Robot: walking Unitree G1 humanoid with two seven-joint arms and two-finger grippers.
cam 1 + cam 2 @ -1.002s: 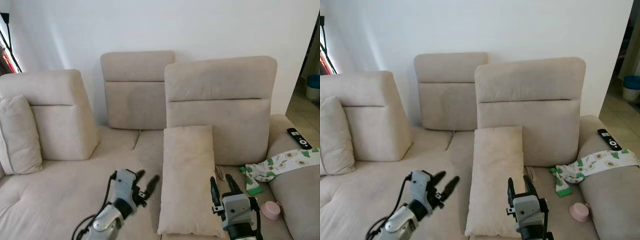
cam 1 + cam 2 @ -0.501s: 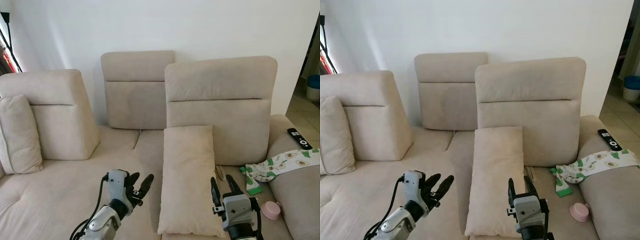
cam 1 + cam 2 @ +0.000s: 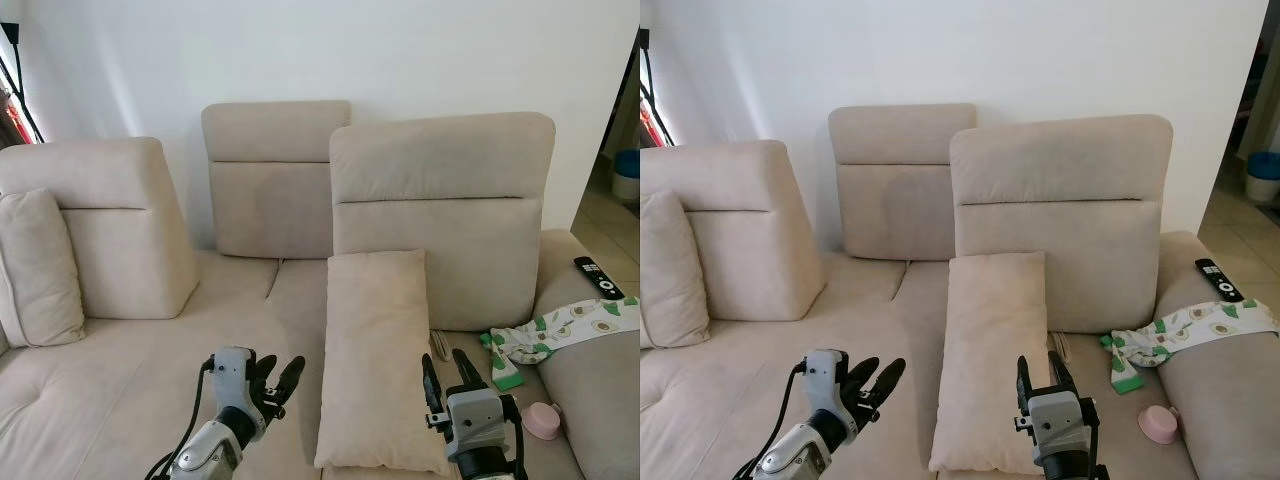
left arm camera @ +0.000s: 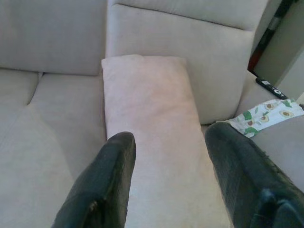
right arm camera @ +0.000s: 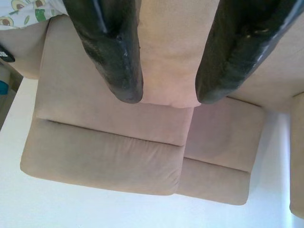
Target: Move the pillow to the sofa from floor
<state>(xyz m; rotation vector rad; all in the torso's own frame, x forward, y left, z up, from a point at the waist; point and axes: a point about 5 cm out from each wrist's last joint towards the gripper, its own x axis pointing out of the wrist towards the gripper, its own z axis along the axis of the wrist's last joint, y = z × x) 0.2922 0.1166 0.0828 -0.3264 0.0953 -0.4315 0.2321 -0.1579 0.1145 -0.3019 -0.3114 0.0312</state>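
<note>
A long beige pillow (image 3: pixel 378 355) lies on the beige sofa (image 3: pixel 140 385) seat, its top end leaning against the right backrest. My left gripper (image 3: pixel 278 375) hovers open over the seat just left of the pillow, holding nothing. In the left wrist view its fingers (image 4: pixel 114 161) frame the pillow (image 4: pixel 149 102). My right gripper (image 3: pixel 447 368) stands open at the pillow's lower right edge, fingers pointing up, empty. The right wrist view looks past the fingertips (image 5: pixel 124 71) at the pillow (image 5: pixel 166 57) and the backrest.
A second beige cushion (image 3: pixel 38 268) leans at the sofa's left end. On the right lie an avocado-print cloth (image 3: pixel 560 328), a black remote (image 3: pixel 598 276) on the armrest, and a small pink object (image 3: pixel 543 420) on the seat. A doorway with a tiled floor (image 3: pixel 618 215) opens at the right.
My left gripper has turned a little, staying at much the same spot left of the pillow. The right gripper and the pillow have stayed in place.
</note>
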